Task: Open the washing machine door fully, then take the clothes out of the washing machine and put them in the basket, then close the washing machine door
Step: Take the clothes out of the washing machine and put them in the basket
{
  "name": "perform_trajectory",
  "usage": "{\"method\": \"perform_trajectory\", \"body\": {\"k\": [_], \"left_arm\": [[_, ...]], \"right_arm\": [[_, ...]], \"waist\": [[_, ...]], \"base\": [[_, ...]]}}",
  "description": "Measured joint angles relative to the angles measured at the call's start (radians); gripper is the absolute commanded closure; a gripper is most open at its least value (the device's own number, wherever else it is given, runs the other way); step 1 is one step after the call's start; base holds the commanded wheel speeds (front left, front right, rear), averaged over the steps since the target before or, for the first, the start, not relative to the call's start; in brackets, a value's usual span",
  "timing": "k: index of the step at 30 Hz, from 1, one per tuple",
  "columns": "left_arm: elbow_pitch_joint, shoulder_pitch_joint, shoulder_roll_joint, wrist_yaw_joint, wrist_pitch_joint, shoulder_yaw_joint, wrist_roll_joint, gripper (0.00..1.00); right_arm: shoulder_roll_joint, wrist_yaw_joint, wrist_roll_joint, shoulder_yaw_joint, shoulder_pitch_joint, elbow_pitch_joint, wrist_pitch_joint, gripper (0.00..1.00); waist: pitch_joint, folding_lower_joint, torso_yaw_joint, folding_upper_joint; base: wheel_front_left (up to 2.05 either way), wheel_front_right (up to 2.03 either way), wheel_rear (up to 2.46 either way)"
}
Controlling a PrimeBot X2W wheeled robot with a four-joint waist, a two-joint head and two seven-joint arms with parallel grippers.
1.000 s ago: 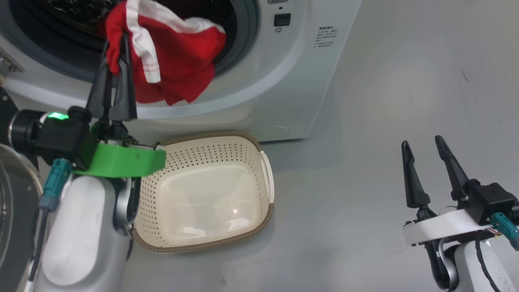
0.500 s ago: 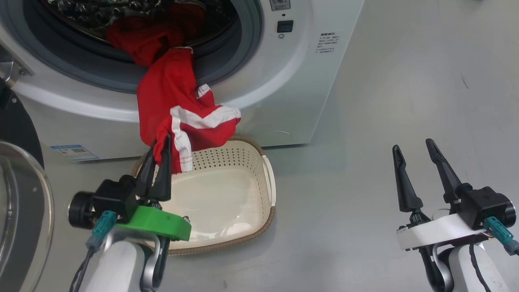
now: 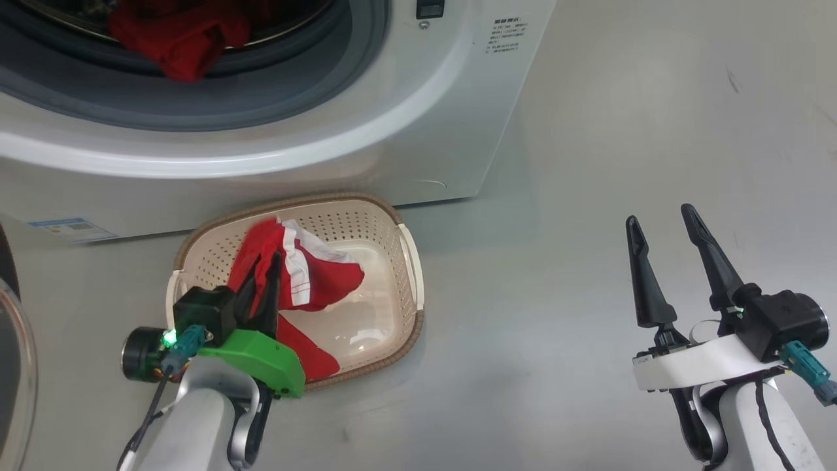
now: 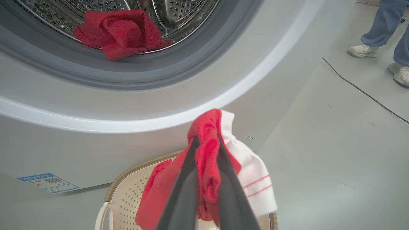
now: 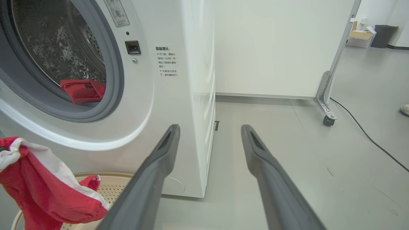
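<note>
My left gripper (image 3: 267,263) (image 4: 207,140) is shut on a red garment with white trim (image 3: 314,275) (image 4: 252,172) (image 5: 48,191). It holds the garment over the cream basket (image 3: 327,199) (image 4: 137,169) (image 5: 105,175), and the cloth's lower folds lie inside. The basket stands on the floor in front of the white washing machine (image 3: 392,131) (image 5: 179,95). More red clothes (image 3: 176,46) (image 4: 118,32) (image 5: 83,91) lie in the steel drum behind the grey mouth ring. The washing machine door (image 3: 16,379) stands open at the far left. My right gripper (image 3: 659,216) (image 5: 210,127) is open and empty, off to the right above the floor.
A person's feet in pale shoes (image 4: 364,49) stand on the grey floor to the machine's right. A black cable (image 4: 367,92) (image 5: 361,127) runs across the floor there. A white partition on a castor (image 5: 326,119) stands beside the machine.
My left gripper has pulled the red garment out of the machine's mouth and brought it down over the basket. The head camera has shifted. The right arm has hardly moved.
</note>
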Motion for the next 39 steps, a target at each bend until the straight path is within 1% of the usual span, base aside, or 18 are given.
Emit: {"method": "perform_trajectory", "body": {"k": [11, 16, 20, 26, 32, 33, 34, 35, 36, 38, 39], "left_arm": [[0.18, -0.145, 0.003, 0.009, 0.05, 0.048, -0.002, 1.0], [0.266, -0.179, 0.006, 0.01, 0.079, 0.053, -0.01, 1.0], [0.331, -0.216, 0.005, 0.01, 0.103, 0.069, -0.039, 1.0], [0.428, -0.256, 0.007, 0.009, 0.14, 0.088, -0.061, 1.0], [0.505, -0.279, 0.008, 0.009, 0.141, 0.107, -0.075, 1.0], [0.515, -0.285, 0.008, 0.009, 0.141, 0.109, -0.077, 0.97], [0.515, -0.285, 0.008, 0.009, 0.141, 0.109, -0.077, 0.89], [0.521, -0.289, 0.008, 0.009, 0.14, 0.11, -0.081, 0.69], [0.528, -0.295, 0.008, 0.008, 0.138, 0.11, -0.081, 0.56], [0.546, -0.303, 0.007, 0.004, 0.129, 0.11, -0.081, 0.16], [0.558, -0.306, 0.006, 0.0, 0.117, 0.11, -0.081, 0.03]], "right_arm": [[0.007, 0.0, 0.019, 0.014, -0.044, -0.024, 0.0, 0.0], [0.008, 0.002, 0.033, 0.024, -0.075, -0.028, 0.0, 0.0], [0.009, 0.007, 0.04, 0.031, -0.095, -0.028, 0.0, 0.0], [0.011, 0.007, 0.046, 0.038, -0.126, -0.023, 0.0, 0.0], [0.013, 0.007, 0.05, 0.038, -0.136, -0.003, 0.0, 0.0], [0.013, 0.007, 0.051, 0.038, -0.136, -0.001, 0.0, 0.0], [0.013, 0.007, 0.051, 0.038, -0.136, -0.001, 0.0, 0.0], [0.013, 0.007, 0.052, 0.037, -0.138, -0.001, 0.0, 0.0], [0.014, 0.007, 0.052, 0.035, -0.139, 0.0, 0.0, 0.0], [0.014, 0.007, 0.052, 0.029, -0.144, 0.003, 0.0, 0.0], [0.014, 0.007, 0.052, 0.027, -0.148, 0.005, 0.0, 0.0]], "waist": [[0.11, 0.0, -0.056, 0.0], [0.164, 0.0, -0.084, 0.0], [0.205, 0.0, -0.105, 0.0], [0.257, 0.0, -0.135, 0.0], [0.283, 0.0, -0.159, 0.0], [0.285, 0.0, -0.161, 0.0], [0.285, 0.0, -0.161, 0.0], [0.286, 0.0, -0.161, 0.0], [0.285, 0.0, -0.161, 0.0], [0.281, 0.0, -0.159, 0.0], [0.276, 0.0001, -0.156, 0.0]], "base": [[0.0, 0.0, 0.0], [0.0, 0.0, 0.0], [0.0, 0.0, 0.0], [0.0, 0.0, 0.0], [0.0, 0.0, 0.0], [0.0, 0.0, 0.0], [0.0, 0.0, 0.0], [0.0, 0.0, 0.0], [0.0, 0.0, 0.0], [0.0, 0.0, 0.0], [0.0, 0.0, 0.0]]}}
